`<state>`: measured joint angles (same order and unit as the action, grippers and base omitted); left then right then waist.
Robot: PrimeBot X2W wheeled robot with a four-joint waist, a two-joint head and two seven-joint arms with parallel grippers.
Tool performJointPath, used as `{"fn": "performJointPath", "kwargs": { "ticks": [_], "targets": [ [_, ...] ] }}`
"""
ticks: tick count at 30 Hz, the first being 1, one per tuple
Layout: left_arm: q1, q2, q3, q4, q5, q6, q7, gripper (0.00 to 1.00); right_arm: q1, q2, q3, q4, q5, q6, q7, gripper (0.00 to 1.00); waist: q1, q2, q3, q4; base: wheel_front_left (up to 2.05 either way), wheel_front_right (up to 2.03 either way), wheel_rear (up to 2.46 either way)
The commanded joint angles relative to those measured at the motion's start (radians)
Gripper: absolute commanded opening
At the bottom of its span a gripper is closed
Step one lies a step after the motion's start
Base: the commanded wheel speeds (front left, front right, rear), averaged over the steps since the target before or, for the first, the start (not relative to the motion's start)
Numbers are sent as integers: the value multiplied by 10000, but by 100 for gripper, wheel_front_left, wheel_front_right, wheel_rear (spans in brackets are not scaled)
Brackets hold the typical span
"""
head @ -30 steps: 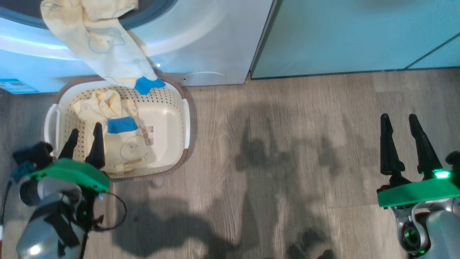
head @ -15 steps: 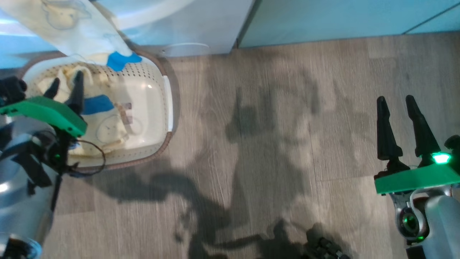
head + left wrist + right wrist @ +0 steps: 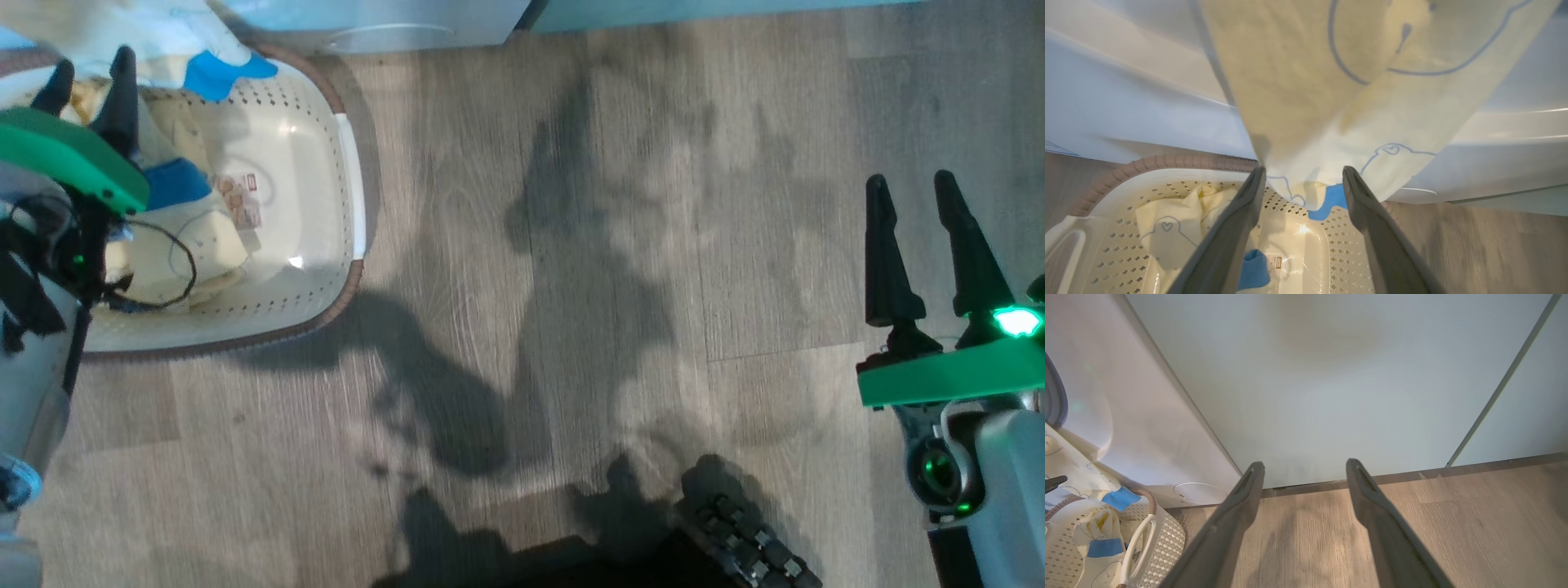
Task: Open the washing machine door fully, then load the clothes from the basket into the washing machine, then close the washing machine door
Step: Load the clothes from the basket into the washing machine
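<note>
Floor: grey wood-look planks, crossed by the robot's shadow. At the far edge stands the washing machine, with a pale green cabinet flush to its right.

The basket sits on the floor at the machine's foot, far rim close under its front. A wide stretch of bare planks lies between the basket's right handle and the right gripper.

Clothes: the hanging garment drapes down the washer's front. Its blue patch is at the basket's far rim (touching or not, cannot tell). The second garment lies inside the basket on the left, beside the label on the bottom.

The left gripper hovers over the basket's far left part, fingers spread wide and holding nothing, tips just short of the hanging hem. The right gripper is spread wide and empty above bare floor, well apart from everything, facing the cabinet.

Against one second ago:
- The head camera has tipped down and to the right, so the washer front is now a thin strip at the top and the basket sits in the upper left corner.
- Relative to the basket, the left gripper has gone from the near side to the far rim.
- Both garments lie as they did.
</note>
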<state>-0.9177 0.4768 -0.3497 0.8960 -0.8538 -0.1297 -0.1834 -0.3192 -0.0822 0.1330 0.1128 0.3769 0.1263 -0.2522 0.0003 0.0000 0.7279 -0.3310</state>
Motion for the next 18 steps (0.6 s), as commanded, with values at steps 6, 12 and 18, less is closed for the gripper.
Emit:
{"fn": "performJointPath", "kwargs": {
  "ticks": [6,12,18],
  "targets": [
    [-690,672,-265,4,-346,-9,-289,100,-70,-199,145,-329,-79,44,-95,100,-3,0,309,103,0,0,0],
    [-1131,960,-670,352,-655,-9,-488,100,-162,-204,186,-333,-106,44,-95,100,-3,0,415,145,0,0,0],
    [-1397,870,-1071,431,-815,-9,-649,100,-165,-217,193,-323,-113,44,-95,100,-3,0,438,191,0,0,0]
  ]
}}
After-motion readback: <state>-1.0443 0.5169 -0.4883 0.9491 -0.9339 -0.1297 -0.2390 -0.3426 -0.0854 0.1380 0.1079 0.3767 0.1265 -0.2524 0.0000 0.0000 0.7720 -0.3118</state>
